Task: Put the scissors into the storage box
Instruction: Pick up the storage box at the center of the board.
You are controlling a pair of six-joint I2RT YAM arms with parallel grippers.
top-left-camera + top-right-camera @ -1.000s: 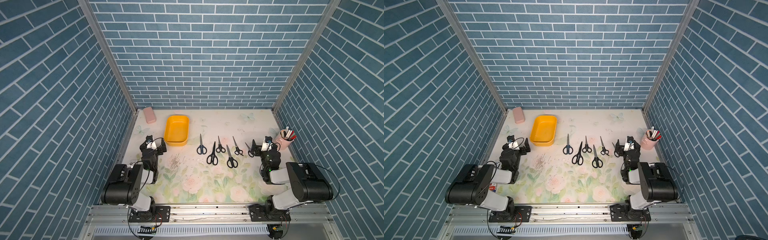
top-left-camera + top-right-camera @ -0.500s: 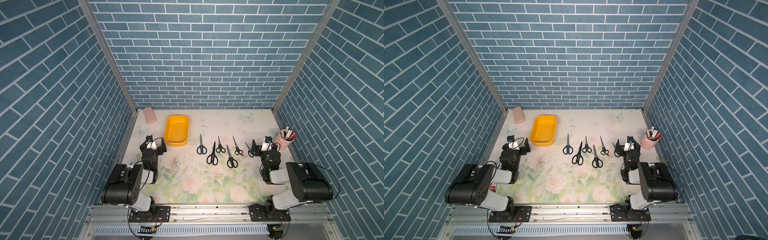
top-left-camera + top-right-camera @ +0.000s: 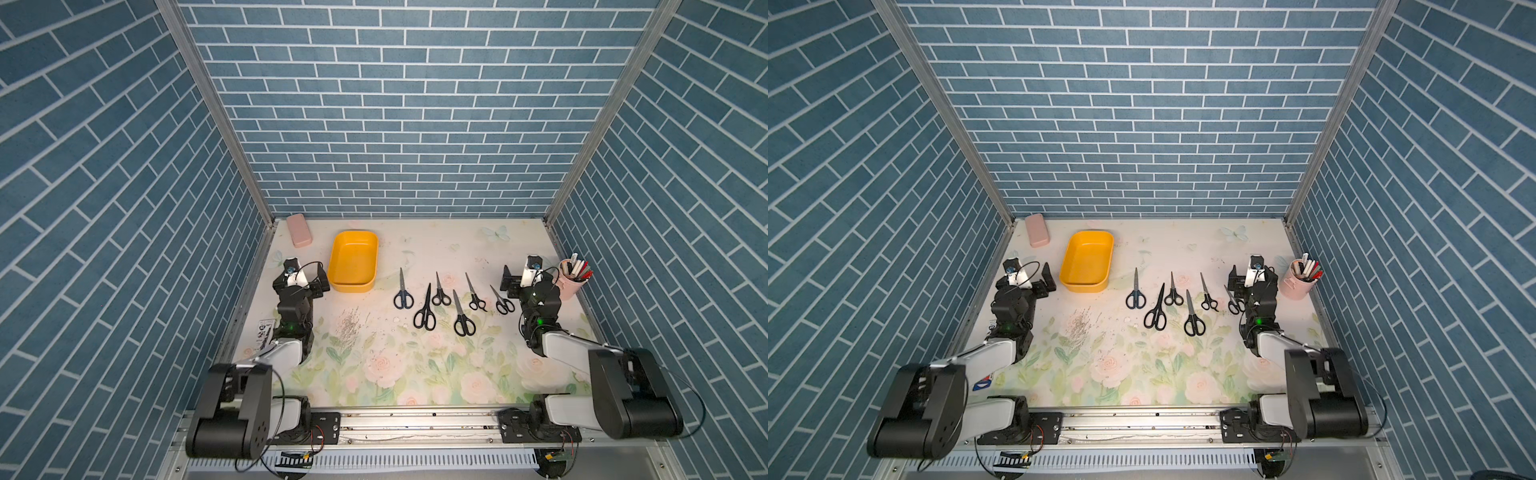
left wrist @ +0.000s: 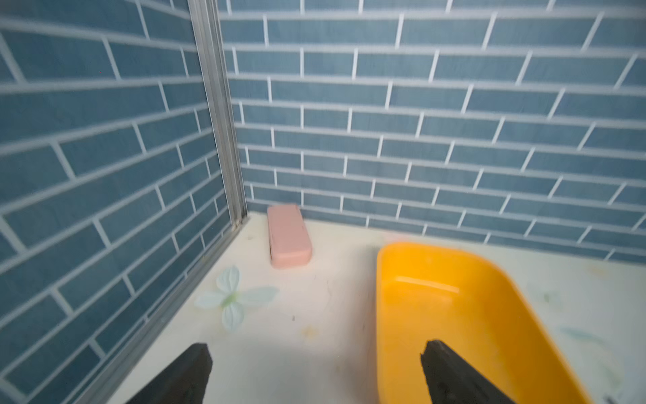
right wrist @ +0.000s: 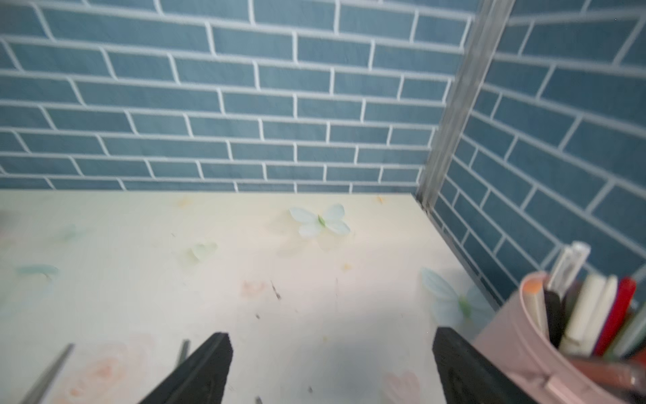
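Top views, both: six scissors out on the counter, none in the box.
They lie in a loose row mid-counter with blades pointing at the back wall, off to the right of the yellow box, which sits far left near a pink case. The left arm is just beside the box's near corner, left jaws spread wide with nothing between them. The right arm sits between the last small pair and the pen cup, right jaws also apart and gripping nothing. The right wrist view catches blade tips on one side and the cup on the other.
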